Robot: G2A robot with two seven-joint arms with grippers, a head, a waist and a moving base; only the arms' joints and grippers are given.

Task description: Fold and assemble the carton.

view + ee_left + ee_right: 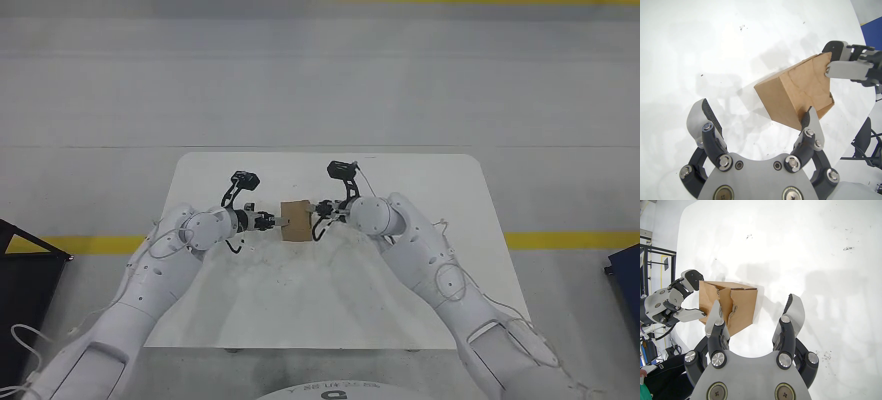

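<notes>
Top view: carton (295,220) near table (300,300) centre, tilted between left gripper (757,105) and right gripper (753,298) — both spread wide, clamping nothing, one fingertip each touching. Likely fault — slip, or more tearing at ragged flap (732,310), under uneven push.

Overhead view looks down; both close wrist views share the carton (791,94).

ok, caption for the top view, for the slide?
Left gripper and right gripper, both open, flank the brown carton near the middle of the white table.
</notes>
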